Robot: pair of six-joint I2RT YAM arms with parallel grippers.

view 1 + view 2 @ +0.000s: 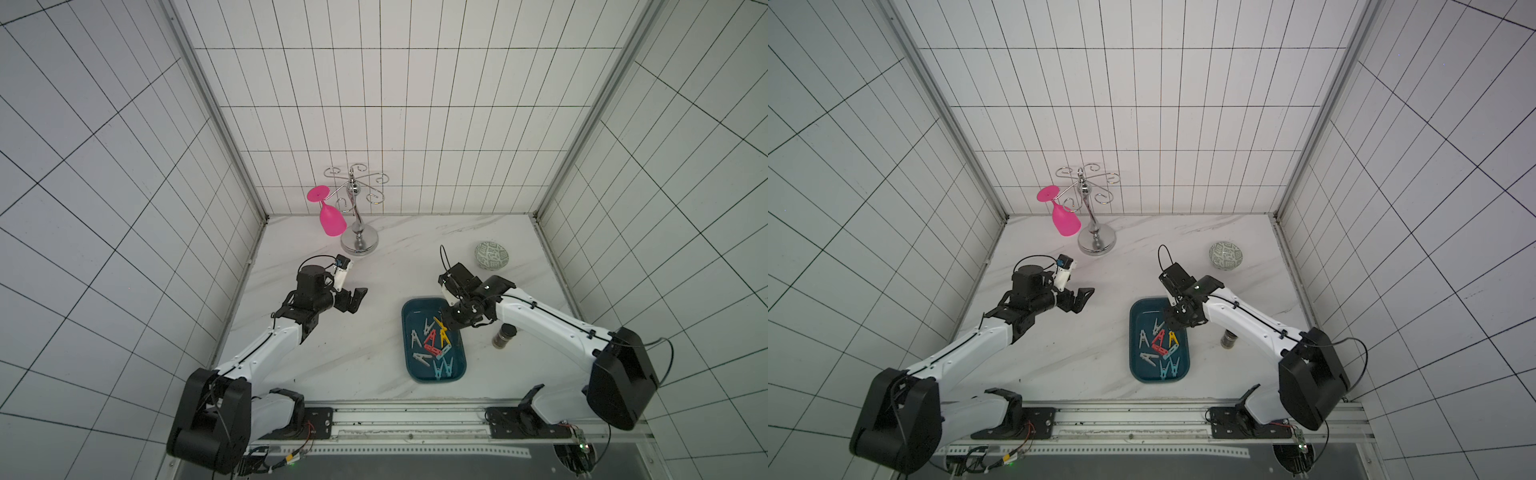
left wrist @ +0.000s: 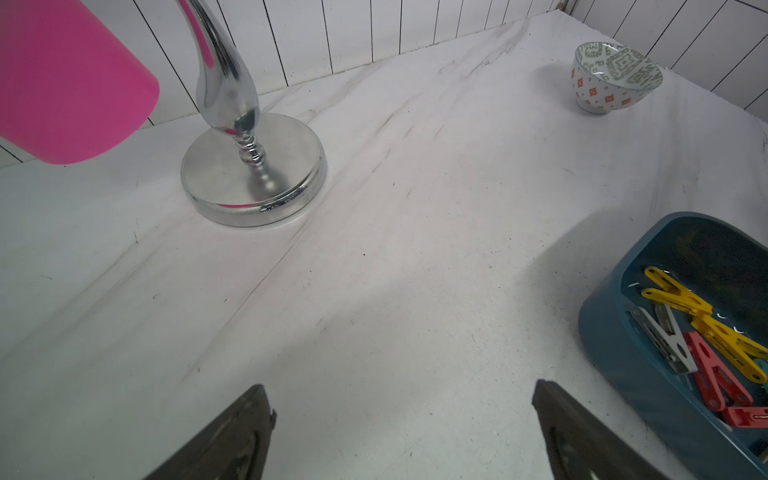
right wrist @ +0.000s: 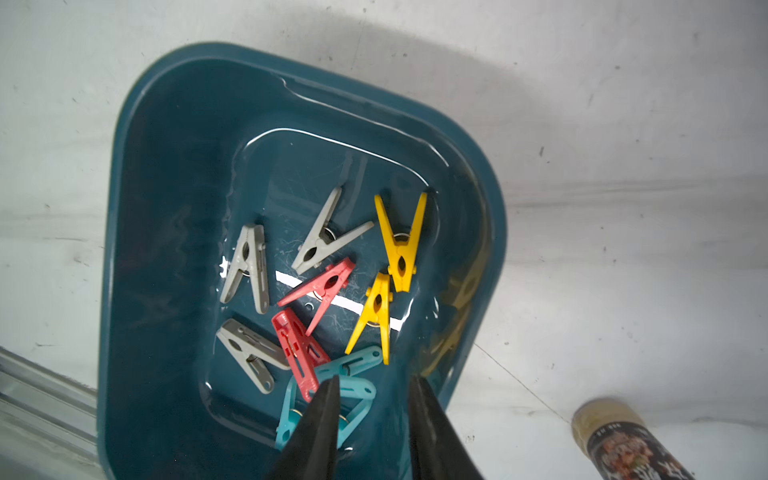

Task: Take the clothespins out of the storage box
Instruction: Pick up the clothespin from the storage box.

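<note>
1. In both top views the storage box (image 1: 417, 311) lies on the worktop (image 1: 353, 365), with the clothespins (image 1: 432, 345) spread over most of its floor. The right pincer (image 1: 449, 326) hangs over its far end, fingertips hidden beneath the wrist. The left pincer (image 1: 357, 299) hovers well apart, so nothing braces the box, and a snagged pin could drag it. A spice jar (image 1: 504, 336) stands just beside the right arm, where an outward sweep might topple it.
2. The left wrist view shows the left pincer (image 2: 400, 384) released wide and empty above bare worktop. Unlike the top views, it reveals the box's raised wall (image 2: 623, 353), which a low exit could catch.
3. The right wrist view shows the right pincer (image 3: 374, 380) narrowly parted, grasping nothing, above the light blue clothespins (image 3: 357, 388). Only here is it plain that a red clothespin (image 3: 297, 353) overlaps them. Clenching could pinch two or flick one away.
</note>
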